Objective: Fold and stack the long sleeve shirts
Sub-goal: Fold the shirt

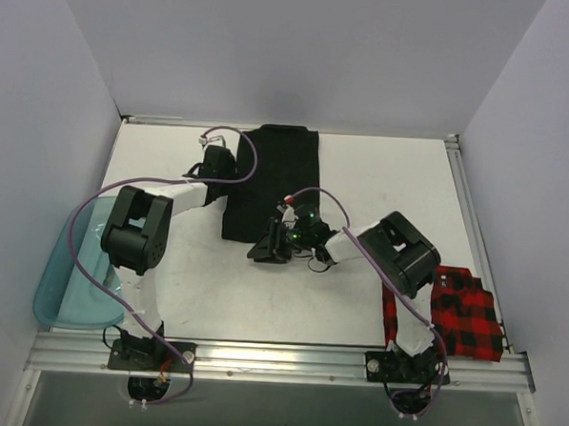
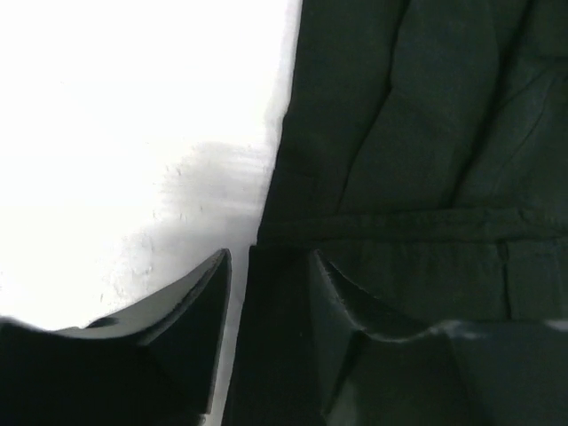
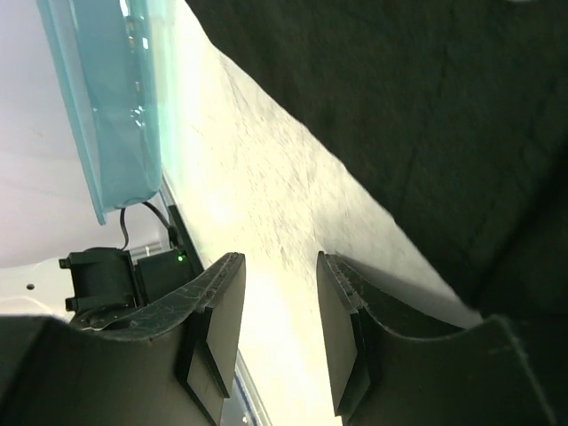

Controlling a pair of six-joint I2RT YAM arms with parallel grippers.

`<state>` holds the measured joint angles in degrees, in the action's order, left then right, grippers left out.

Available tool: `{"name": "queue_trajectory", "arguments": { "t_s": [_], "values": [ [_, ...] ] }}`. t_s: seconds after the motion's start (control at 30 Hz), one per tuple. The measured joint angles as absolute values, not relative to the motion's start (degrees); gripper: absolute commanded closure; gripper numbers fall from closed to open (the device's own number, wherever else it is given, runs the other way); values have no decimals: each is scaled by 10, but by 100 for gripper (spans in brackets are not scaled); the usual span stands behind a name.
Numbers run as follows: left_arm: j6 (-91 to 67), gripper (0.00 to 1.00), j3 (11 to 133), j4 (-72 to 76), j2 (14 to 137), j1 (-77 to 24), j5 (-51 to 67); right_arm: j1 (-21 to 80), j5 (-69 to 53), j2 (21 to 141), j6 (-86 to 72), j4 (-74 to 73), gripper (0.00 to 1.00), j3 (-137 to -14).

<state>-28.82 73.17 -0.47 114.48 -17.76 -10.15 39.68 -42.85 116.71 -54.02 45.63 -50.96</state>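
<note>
Black shirt lies mid-desk as a long narrow strip, running from the far edge of the desk toward me. The sleeves look tucked in, though I cannot confirm that from above. Red-and-black check shirt sits rumpled at the near right corner, well apart and partly hidden by the right arm. Left tool is low at the strip's left edge, fingers spread, one over bare desk and one over cloth. The cloth edge runs between them with nothing pinched. Right tool hovers just off the strip's near end, fingers spread over bare desk, empty. My read: the strip wants a crosswise fold next. To do it well I'd set both tools at the near hem corners and pinch every layer, not only the top one. Then lift low, carry the hem evenly toward the far end so the side edges line up, and lay it flat before letting go. Risk: a one-layer grip peels the strip open.
</note>
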Motion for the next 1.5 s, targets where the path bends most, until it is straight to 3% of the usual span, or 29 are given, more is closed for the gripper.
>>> {"name": "queue_trajectory", "arguments": {
  "t_s": [0.07, 0.13, 0.2, 0.37, 0.57, 0.87, 0.93, 0.97, 1.0, 1.2, 1.4, 1.43, 1.47, 1.5],
  "values": [
    [-293, 19, 712, -1, 1127, -178, -99, 393, -429, 1155, -533, 428, 60, -510],
    [-299, 12, 688, -6, 1095, -180, -99, 389, -426, 1136, -519, 385, 59, -509],
    [-307, 6, 670, -18, 1051, -180, -100, 379, -418, 1108, -499, 336, 57, -503],
    [-336, 7, 634, -48, 908, -183, -101, 324, -375, 1008, -452, 214, 52, -494],
    [-380, 16, 536, -49, 804, -204, -72, 256, -331, 952, -435, 159, 52, -497],
    [-408, 26, 471, -57, 925, -212, -42, 243, -300, 1039, -451, 175, 56, -525],
    [-413, 36, 482, -40, 940, -212, -36, 240, -298, 1058, -461, 183, 58, -525],
    [-415, 54, 491, -34, 954, -213, -30, 237, -298, 1060, -465, 189, 59, -526],
    [-420, 64, 494, -26, 966, -213, -28, 235, -294, 1060, -467, 192, 60, -525],
    [-436, 79, 492, 15, 991, -220, 14, 212, -300, 1053, -465, 212, 63, -499],
    [-480, 77, 420, 26, 933, -309, 27, 179, -281, 997, -402, 143, 64, -467],
    [-492, 71, 405, 22, 916, -334, 27, 174, -272, 986, -390, 124, 64, -463],
    [-506, 57, 390, 19, 901, -364, 29, 169, -261, 974, -377, 103, 64, -461],
    [-518, 50, 376, 16, 885, -394, 34, 164, -248, 962, -366, 82, 63, -458]
  ]
}}
